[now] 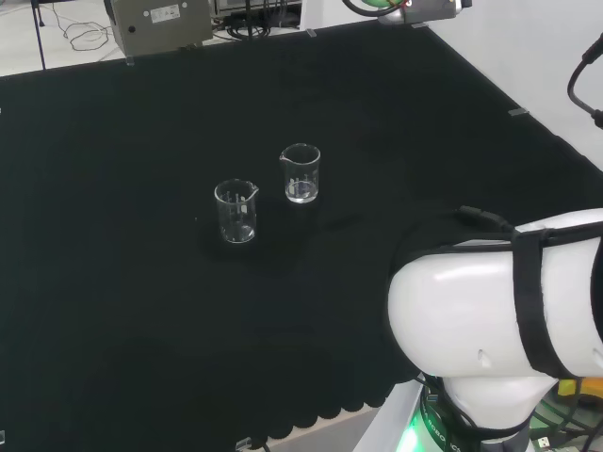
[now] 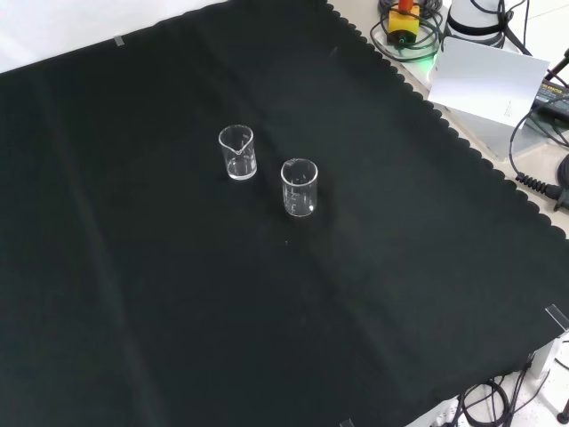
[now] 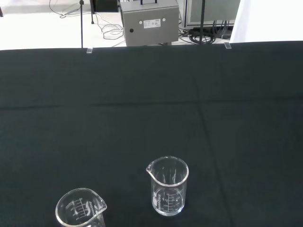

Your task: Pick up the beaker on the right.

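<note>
Hand's cam faces one beaker (image 3: 167,186), 2nd beaker (image 3: 80,210) near.

The table is covered with a black cloth (image 1: 141,311), matt and slightly creased, with a scalloped edge. On it stand two beakers of clear, smooth, glossy material, glass or plastic, with fine white printed scale marks: the right beaker (image 1: 301,174) and, just beside it, the left beaker (image 1: 236,211), named as the head view shows them. Both catch small bright highlights at rim and base. Beyond the cloth's far edge from the beakers sits a grey box (image 1: 158,25) with a dull metal look. The arm link (image 1: 490,301) near the beakers is glossy white plastic, crossed by a matt black strap.
</note>
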